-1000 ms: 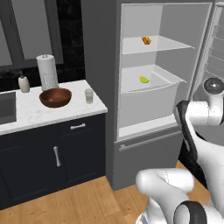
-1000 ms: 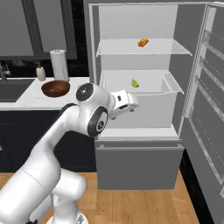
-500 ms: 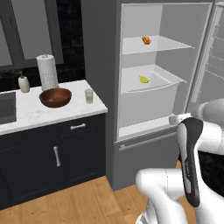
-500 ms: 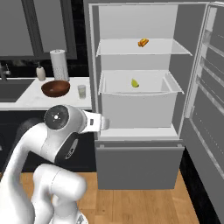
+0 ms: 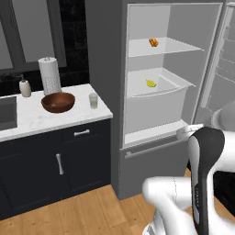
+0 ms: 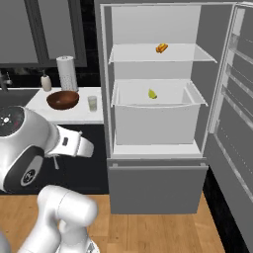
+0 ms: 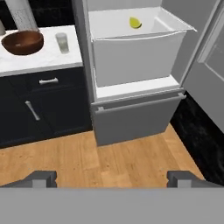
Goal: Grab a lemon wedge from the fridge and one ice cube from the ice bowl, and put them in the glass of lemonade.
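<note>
**Fridge open, our gripper empty**

Our gripper (image 7: 111, 177) has its fingers spread wide with nothing between them. Lemon wedge (image 7: 135, 22) lies on the shelf above the white drawer (image 7: 135, 57) of the fridge (image 6: 148, 178), far ahead. Ice bowl (image 7: 22, 42) and glass of lemonade (image 7: 62, 43) sit ahead-left on the counter (image 7: 43, 59).

1. Fridge (image 6: 158, 168) stands open; its door is swung out to the right, white shelves and drawer exposed.
2. Lemon wedge (image 6: 152, 94) lies on the shelf above the white drawer (image 6: 157, 121), near centre.
3. Orange-red food item (image 6: 161, 48) sits on the upper shelf (image 6: 163, 55).
4. White counter (image 6: 69, 109) left of the fridge carries the ice bowl (image 6: 63, 99) and the glass of lemonade (image 6: 92, 103), just right of the bowl, apart from it.
5. Paper towel roll (image 6: 67, 72) upright behind the bowl; soap bottle (image 6: 46, 82) to its left.
6. Arm's white body at lower left, in front of the dark cabinets (image 6: 94, 163).
</note>
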